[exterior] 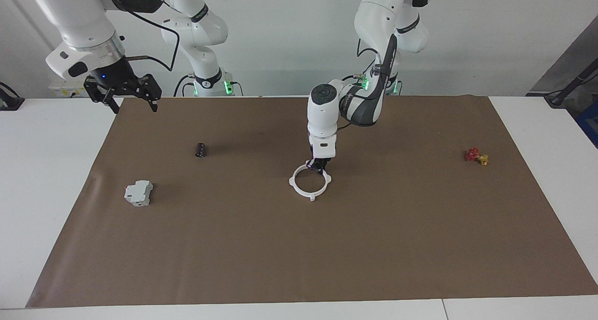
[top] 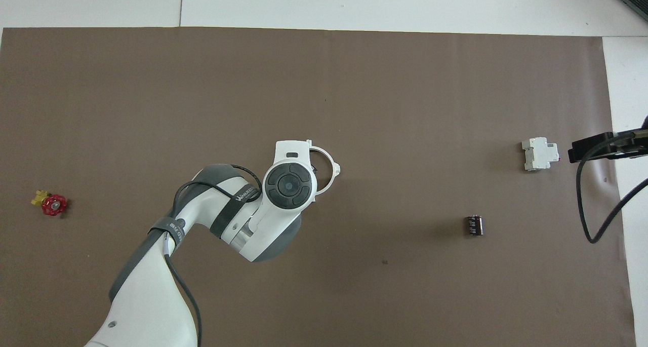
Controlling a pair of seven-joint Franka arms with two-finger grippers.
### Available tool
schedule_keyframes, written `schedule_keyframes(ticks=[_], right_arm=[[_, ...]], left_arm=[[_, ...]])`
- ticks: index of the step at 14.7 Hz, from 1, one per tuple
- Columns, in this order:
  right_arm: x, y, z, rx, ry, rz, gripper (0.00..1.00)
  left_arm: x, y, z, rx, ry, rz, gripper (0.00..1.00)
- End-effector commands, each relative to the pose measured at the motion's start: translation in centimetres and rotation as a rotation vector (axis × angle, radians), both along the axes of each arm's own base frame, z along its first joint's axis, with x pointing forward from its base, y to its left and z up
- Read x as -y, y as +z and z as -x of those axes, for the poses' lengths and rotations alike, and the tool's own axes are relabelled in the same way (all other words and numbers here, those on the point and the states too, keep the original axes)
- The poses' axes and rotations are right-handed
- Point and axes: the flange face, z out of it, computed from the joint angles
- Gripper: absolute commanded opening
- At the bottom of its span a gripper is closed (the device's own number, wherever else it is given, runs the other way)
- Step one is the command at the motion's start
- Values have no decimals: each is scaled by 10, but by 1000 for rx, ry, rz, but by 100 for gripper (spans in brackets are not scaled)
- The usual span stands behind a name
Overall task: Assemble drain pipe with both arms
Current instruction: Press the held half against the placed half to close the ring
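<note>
The drain pipe [exterior: 294,182] is a thin white ring with four small tabs, in the middle of the brown mat. My left gripper [exterior: 319,167] points straight down and is shut on the part of the ring's rim nearest the robots. In the overhead view the left arm's wrist covers the gripper, and only an arc of the ring [top: 331,162] shows. My right gripper [exterior: 124,97] is open and empty, held up over the mat's edge at the right arm's end. It also shows at the edge of the overhead view [top: 602,147].
A grey-white boxy block [exterior: 138,193] [top: 540,153] and a small black cylinder [exterior: 200,150] [top: 474,225] lie toward the right arm's end. A red and yellow valve [exterior: 476,156] [top: 51,203] lies toward the left arm's end.
</note>
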Motion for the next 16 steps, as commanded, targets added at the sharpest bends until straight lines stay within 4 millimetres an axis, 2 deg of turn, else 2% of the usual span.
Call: schedule_keyframes(ticks=[1,4,5,6,16], right_arm=[[0,1,4,4,17,-19,100],[0,1,4,4,17,-17,100],[0,1,4,4,17,-19,100],[0,2,4,6,17,-18,100],[0,1,4,4,17,-17,100]], left_arm=[[0,-2,2,21,5,-7,0],[-2,-2,1,21,6,-8,0],[-1,-2,2,22,5,-6,64],[0,-2,2,21,3,-8,100],[-6,-2,-1,11,-16,-21,100]])
